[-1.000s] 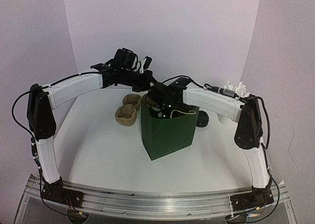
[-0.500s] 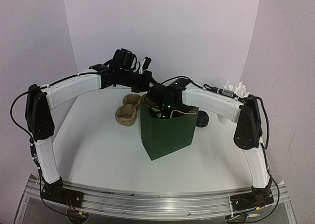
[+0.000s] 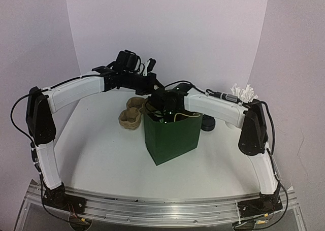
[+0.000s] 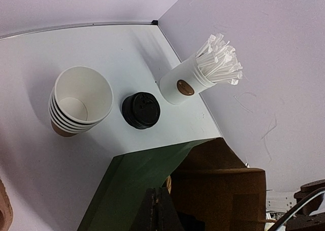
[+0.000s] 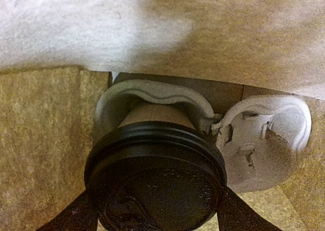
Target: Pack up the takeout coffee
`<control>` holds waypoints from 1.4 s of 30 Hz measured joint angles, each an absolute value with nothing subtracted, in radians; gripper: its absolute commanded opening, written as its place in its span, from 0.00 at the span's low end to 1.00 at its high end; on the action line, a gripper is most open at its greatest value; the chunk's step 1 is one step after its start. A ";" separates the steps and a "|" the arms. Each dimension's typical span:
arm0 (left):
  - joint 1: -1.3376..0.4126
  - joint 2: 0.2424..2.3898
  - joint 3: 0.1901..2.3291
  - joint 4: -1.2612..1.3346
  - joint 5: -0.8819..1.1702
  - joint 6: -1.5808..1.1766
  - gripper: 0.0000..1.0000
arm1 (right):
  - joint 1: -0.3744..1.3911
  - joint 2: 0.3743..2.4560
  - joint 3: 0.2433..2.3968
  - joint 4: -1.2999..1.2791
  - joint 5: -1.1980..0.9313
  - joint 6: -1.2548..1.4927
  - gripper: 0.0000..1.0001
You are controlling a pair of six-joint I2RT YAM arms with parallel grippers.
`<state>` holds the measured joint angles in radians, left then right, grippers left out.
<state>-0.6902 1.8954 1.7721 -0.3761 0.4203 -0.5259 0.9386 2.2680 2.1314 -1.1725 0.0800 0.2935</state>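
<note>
The takeout coffee (image 5: 155, 180), a brown paper cup under a black dome lid, sits in one socket of a grey pulp carrier (image 5: 152, 91) inside the green paper bag (image 3: 172, 139). My right gripper (image 5: 155, 210) reaches down into the bag, its dark fingers (image 5: 76, 213) pressed against both sides of the lid. From above, the bag's walls hide the cup. My left gripper (image 4: 158, 195) is shut on the bag's tan rope handle (image 4: 168, 183) at the back rim of the bag (image 4: 132, 185).
A second carrier socket (image 5: 269, 139) stands empty beside the cup. Behind the bag are a stack of lidless cups (image 4: 78, 101), black lids (image 4: 140, 109) and a white cup of wrapped sticks (image 4: 185, 84). Pulp carriers (image 3: 131, 114) lie left of the bag.
My right wrist has shifted slightly left over the bag's mouth, and the bag's top edge has nudged left with it. The left arm stays put.
</note>
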 measured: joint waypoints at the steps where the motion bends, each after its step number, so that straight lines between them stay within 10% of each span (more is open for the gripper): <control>1: -0.690 1.895 1.772 -0.376 0.421 -0.525 0.00 | 0.939 2.271 2.136 -1.174 0.080 0.294 0.77; 42: -0.687 1.895 1.774 -0.377 0.427 -0.514 0.00 | 0.943 2.278 2.142 -1.145 0.087 0.281 0.86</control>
<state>-0.6868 1.8954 1.7743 -0.3775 0.4270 -0.5137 0.9432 2.2777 2.1422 -1.1454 0.0872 0.2810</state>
